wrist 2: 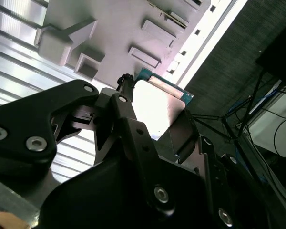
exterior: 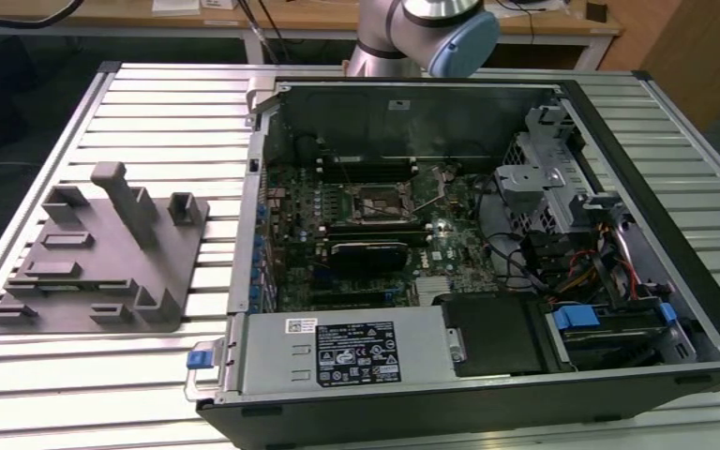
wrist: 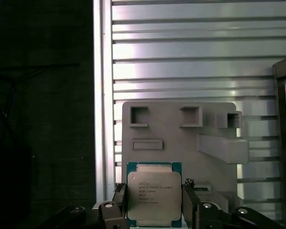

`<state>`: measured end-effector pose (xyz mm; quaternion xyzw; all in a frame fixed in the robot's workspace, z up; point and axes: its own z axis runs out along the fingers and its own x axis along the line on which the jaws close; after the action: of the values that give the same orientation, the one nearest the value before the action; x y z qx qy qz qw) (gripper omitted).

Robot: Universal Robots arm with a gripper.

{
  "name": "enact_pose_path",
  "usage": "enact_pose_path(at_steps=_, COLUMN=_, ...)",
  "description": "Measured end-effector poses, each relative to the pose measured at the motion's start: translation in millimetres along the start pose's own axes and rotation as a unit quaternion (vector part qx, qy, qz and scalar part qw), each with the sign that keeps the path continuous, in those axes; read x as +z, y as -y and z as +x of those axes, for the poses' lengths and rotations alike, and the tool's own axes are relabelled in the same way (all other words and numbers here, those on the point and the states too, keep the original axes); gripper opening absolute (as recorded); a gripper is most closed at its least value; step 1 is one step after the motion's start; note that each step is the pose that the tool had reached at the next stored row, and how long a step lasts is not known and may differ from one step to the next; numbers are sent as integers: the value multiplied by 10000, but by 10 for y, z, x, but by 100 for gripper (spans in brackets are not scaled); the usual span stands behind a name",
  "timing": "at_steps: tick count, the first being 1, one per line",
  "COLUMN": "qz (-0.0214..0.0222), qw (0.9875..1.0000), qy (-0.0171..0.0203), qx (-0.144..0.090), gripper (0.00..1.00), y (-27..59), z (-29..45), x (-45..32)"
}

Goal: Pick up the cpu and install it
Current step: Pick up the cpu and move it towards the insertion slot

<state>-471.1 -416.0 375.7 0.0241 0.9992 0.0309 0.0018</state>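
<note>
In both wrist views the gripper point(wrist: 154, 204) point(wrist 2: 155, 114) was closed on the cpu point(wrist: 154, 193) point(wrist 2: 157, 107), one black finger against each of two opposite edges. In the first wrist view the fingers point(wrist: 189, 202) covered the chip's side rims, and the picture edge cut off its lowest strip. The silver top faced the camera inside a thin green border. In the second wrist view glare bleached that top to plain white, and black gripper links hid a good part of it.

Behind the cpu lay the grey fixture point(wrist: 171, 143) point(wrist 2: 109, 33) on the slatted table point(wrist: 181, 47). The chip seemed to be held clear above the fixture, though the gap could not be judged.

In the exterior view the fixture point(exterior: 97, 272) sat on the table point(exterior: 147, 103) just beside the open case point(exterior: 397, 112), towards the exterior view's left. The arm point(exterior: 442, 33) was cut off by the top edge. The socket point(exterior: 379, 202) on the board was too dark to read.
</note>
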Motion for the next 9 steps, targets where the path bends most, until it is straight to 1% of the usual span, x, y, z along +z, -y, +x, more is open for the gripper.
enact_pose_path(at_steps=7, qz=0, qw=10000, qy=0, qx=1, gripper=54, y=-1, z=-2, x=-10)
enact_pose_path(at_steps=9, qz=0, qw=10000, qy=0, qx=0, gripper=54, y=-1, z=-21, x=-10)
